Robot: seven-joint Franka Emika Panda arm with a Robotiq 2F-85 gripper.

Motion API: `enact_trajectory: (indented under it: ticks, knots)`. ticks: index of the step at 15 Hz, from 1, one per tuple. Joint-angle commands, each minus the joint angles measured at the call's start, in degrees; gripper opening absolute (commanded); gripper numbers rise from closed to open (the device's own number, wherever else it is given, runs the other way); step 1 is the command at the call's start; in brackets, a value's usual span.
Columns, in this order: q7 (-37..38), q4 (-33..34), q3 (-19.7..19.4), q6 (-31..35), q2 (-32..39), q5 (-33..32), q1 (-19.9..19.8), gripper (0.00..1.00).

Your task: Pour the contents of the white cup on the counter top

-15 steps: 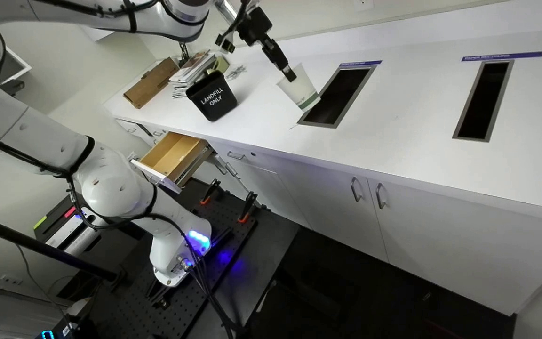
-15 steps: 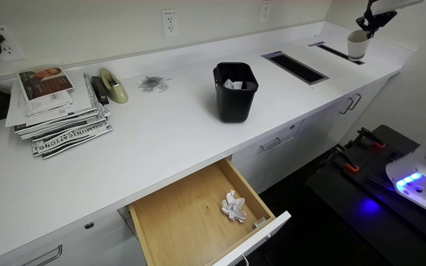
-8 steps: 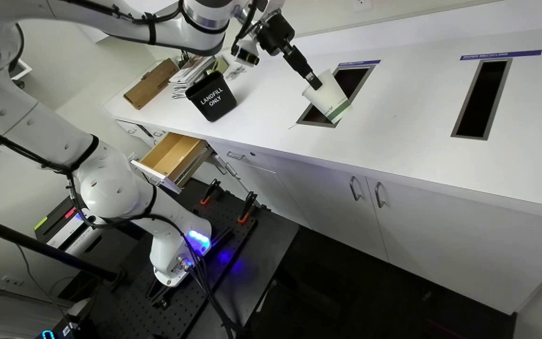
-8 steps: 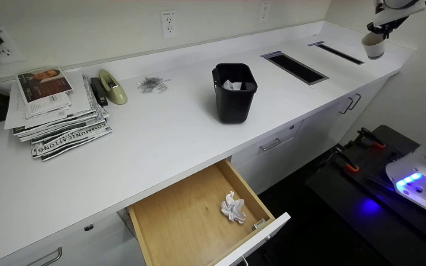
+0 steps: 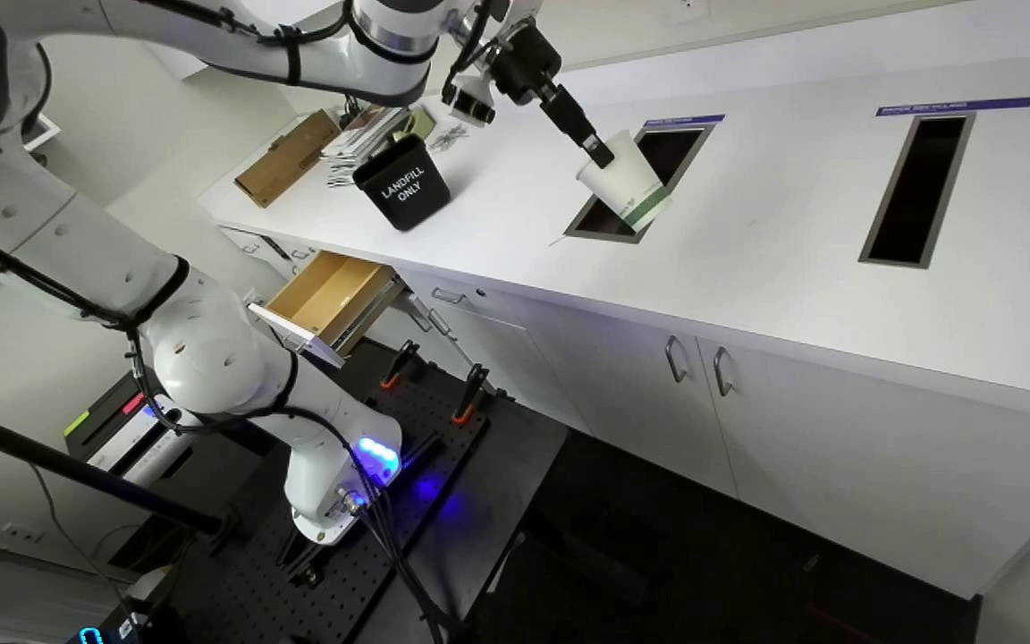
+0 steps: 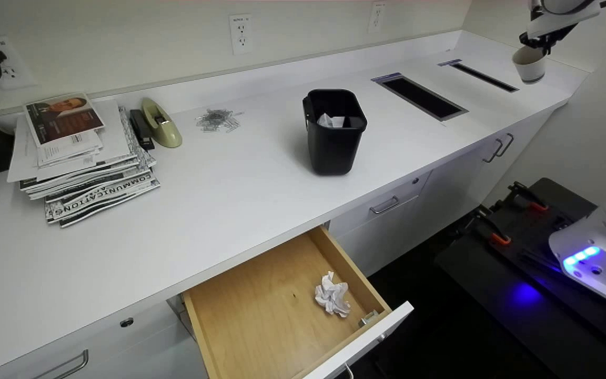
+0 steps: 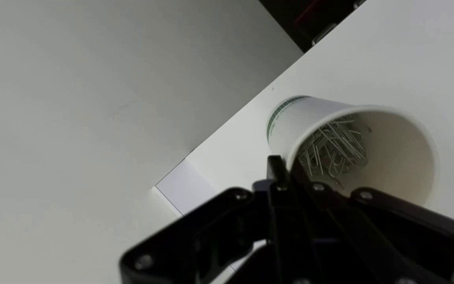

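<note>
The white cup (image 5: 625, 186), with a green band near its base, hangs tilted above the white counter top (image 5: 792, 179). It also shows in an exterior view (image 6: 529, 66) at the far right end. My gripper (image 5: 601, 154) is shut on the cup's wall at the rim. In the wrist view the fingertips (image 7: 287, 163) pinch the rim, one finger inside and one outside. The contents, silvery paper clips (image 7: 335, 148), lie inside the cup against its wall. The cup's open mouth faces the wrist camera.
A black bin (image 6: 334, 142) with paper in it stands mid-counter. To its left lie a paper clip heap (image 6: 218, 120), a tape dispenser (image 6: 161, 123) and a magazine stack (image 6: 82, 158). A drawer (image 6: 261, 310) stands open. Two dark slots (image 5: 917, 192) cut the counter top.
From one second to half a second ago, the gripper carried the cup toward the counter's slotted end and tilted it more. Since then it has barely shifted.
</note>
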Motion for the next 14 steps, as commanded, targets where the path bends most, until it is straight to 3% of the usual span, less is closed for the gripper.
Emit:
enact_trajectory:
  ticks: [1,6,14]
  knots:
    - [1.43,3.34,-2.13,2.47,4.82,-3.52,-0.14,0.01]
    - [1.99,9.18,-5.71,7.34,13.11,-6.97,-0.79,0.01]
    - [10.66,20.60,-8.41,5.62,27.35,-17.03,0.41,0.01]
